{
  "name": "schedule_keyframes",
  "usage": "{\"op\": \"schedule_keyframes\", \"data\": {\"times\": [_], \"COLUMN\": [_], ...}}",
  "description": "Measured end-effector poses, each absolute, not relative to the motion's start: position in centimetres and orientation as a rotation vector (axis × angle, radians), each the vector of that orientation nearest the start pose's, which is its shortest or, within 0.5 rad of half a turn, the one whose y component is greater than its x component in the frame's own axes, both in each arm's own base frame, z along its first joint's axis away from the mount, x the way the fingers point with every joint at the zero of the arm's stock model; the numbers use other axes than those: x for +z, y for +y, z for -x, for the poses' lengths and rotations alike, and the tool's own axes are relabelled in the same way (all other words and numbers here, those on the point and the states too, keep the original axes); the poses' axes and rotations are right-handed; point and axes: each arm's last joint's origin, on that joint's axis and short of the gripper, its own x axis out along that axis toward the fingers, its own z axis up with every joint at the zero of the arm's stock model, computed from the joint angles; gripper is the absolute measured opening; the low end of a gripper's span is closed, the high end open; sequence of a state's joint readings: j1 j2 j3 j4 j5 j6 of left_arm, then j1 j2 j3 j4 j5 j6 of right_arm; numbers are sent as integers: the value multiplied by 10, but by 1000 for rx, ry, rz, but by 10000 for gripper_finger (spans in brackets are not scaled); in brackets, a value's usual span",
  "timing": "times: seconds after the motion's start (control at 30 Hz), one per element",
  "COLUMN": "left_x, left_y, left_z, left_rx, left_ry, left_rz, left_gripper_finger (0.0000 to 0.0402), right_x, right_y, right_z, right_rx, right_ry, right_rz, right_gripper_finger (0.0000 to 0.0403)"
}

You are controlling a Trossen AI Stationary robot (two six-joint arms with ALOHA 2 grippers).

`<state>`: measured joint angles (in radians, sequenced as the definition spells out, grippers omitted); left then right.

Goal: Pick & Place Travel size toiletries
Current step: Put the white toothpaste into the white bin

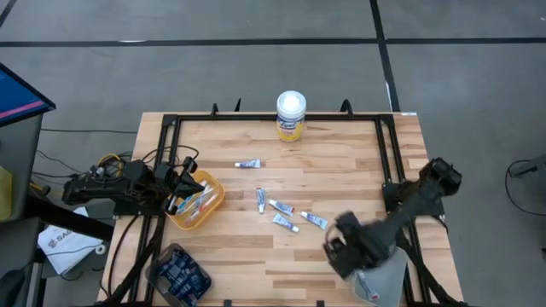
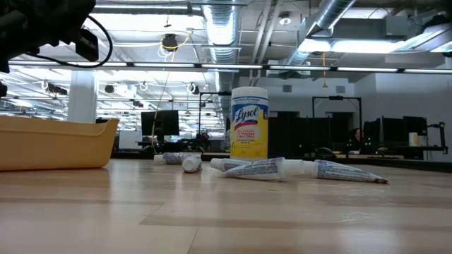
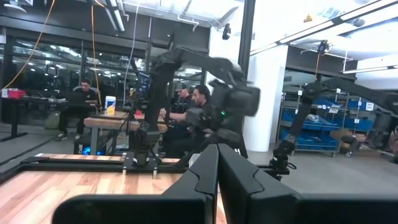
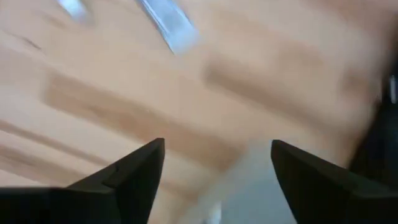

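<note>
Several small white tubes with blue and red marks lie flat on the wooden table (image 1: 341, 153): one tube (image 1: 249, 164) lies apart, and a cluster of tubes (image 1: 286, 213) lies at mid-table. The cluster also shows in the low view (image 2: 261, 168). A yellow tray (image 1: 211, 205) at the left holds thin toothbrushes and tubes. My left gripper (image 1: 183, 189) hangs over the tray's left rim. It is shut with nothing between its fingers (image 3: 217, 171). My right gripper (image 1: 333, 247) is open and empty (image 4: 217, 155), well above the table to the right of the cluster. One tube (image 4: 168, 25) lies ahead of it.
A tall yellow canister with a white lid (image 1: 291, 115) stands at the far edge. A dark bin of black-navy items (image 1: 179, 273) sits at the near left. A grey container (image 1: 380, 281) sits at the near right, under my right arm. People sit beyond the table (image 3: 199, 106).
</note>
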<state>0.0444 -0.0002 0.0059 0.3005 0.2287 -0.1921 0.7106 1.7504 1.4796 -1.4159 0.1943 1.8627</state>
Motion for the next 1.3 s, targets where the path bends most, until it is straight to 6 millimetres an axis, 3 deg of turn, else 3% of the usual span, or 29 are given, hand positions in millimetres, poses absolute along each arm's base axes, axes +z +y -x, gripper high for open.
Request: {"op": "schedule_keyframes", "data": {"times": [0.13,0.3,0.5,0.67,1.3], "left_x": [194,194,194,193,191], "left_y": [-2,-2,-3,-5,-6], "left_z": [-92,-92,-92,-93,-93], "left_rx": [-211,-212,-218,-240,-245], "left_ry": [-285,-286,-283,-270,-252], "left_rz": [148,148,149,154,158], "left_gripper_finger": [2,2,2,2,2], "right_x": [265,256,247,243,205], "right_y": [151,102,65,57,56], "right_z": [-277,-328,-346,-350,-345], "right_rx": [-822,-595,-490,-413,-345], "right_ry": [1204,1172,1221,1249,1268], "right_rz": [-596,-461,-331,-234,-245], "right_gripper_finger": [295,292,291,291,291]}}
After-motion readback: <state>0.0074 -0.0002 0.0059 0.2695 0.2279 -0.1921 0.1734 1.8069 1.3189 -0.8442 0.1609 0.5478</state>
